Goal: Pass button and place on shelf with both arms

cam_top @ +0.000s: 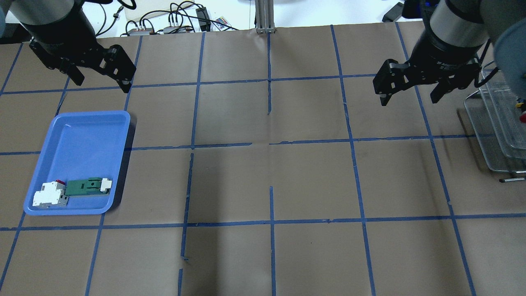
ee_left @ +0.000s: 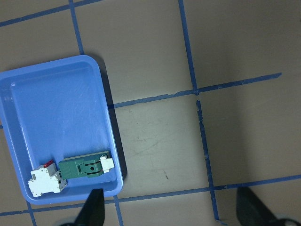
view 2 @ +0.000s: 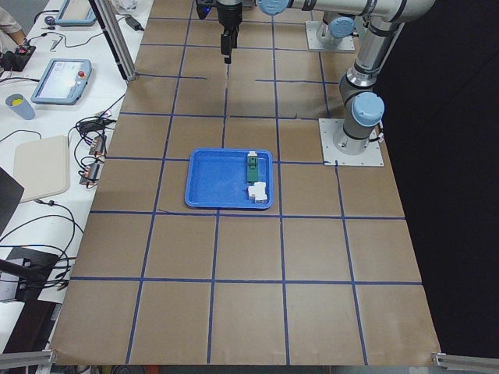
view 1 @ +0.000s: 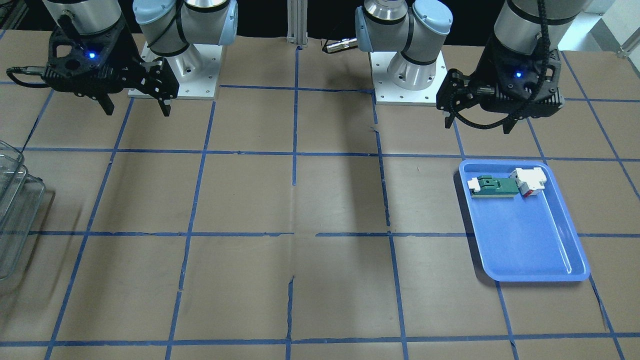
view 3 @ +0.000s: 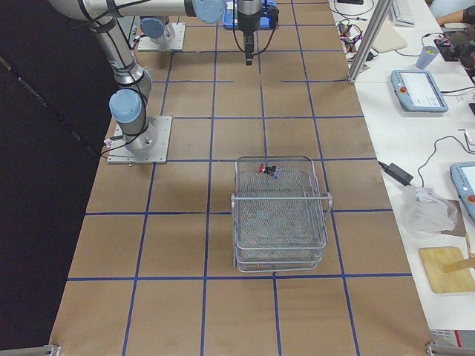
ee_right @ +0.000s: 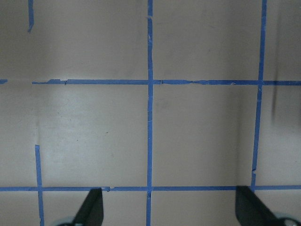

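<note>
Gripper left point(cam_top: 102, 83), gripper right point(cam_top: 409, 100): spread, empty

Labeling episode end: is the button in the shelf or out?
In. The button lies on the top tier of the shelf in the exterior right view; the blue tray holds only the green block and the white block.

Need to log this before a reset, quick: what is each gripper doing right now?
Left gripper: open, holding nothing.
Right gripper: open, holding nothing.
</note>
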You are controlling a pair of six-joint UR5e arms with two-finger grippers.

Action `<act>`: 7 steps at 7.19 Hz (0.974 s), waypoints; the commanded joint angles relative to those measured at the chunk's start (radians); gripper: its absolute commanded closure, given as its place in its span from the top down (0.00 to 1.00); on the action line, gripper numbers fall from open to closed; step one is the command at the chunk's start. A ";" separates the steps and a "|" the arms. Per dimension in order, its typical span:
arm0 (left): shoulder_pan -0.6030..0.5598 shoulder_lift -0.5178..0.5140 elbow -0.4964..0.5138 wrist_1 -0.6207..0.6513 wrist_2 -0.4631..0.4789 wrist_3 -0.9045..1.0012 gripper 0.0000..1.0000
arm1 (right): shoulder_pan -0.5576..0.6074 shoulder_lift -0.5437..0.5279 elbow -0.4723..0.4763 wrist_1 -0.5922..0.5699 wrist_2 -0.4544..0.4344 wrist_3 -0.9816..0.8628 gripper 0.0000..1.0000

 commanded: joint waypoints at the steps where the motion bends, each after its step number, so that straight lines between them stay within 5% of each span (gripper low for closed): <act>1: 0.000 0.000 0.000 0.002 0.000 0.000 1.00 | 0.024 0.000 0.000 0.013 -0.001 0.005 1.00; 7: 0.002 0.000 0.000 0.002 0.000 0.001 1.00 | 0.010 0.006 0.014 0.017 0.035 -0.012 1.00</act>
